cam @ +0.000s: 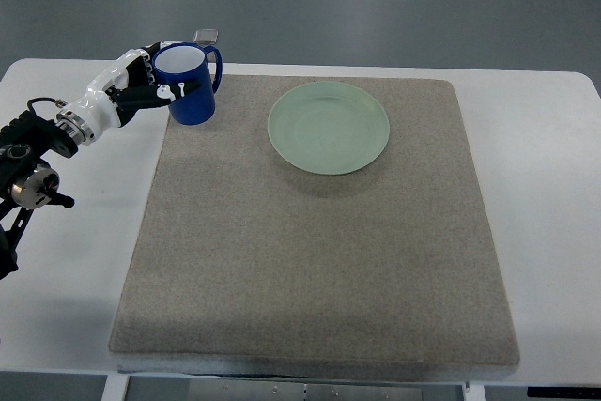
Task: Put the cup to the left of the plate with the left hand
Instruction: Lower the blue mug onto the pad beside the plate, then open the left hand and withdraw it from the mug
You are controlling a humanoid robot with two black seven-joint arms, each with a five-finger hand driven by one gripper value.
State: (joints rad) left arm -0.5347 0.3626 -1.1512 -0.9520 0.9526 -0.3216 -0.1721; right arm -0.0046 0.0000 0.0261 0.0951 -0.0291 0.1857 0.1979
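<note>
Currently we see left hand (150,82) wrapped round blue cup (192,84), fingers gripping its side; cup upright at mat's (310,260) far-left corner, well left of green plate (328,127); whether its base touches mat, we cannot tell; we judge best move: settle cup flat, handle clear of plate, loosen fingers gently, withdraw sideways; no readable writing or brand on cup, plate, mat.

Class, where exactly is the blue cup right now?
In the top view, the blue cup sits at the grey mat's far-left corner, left of the green plate, gripped by the left hand.
</note>
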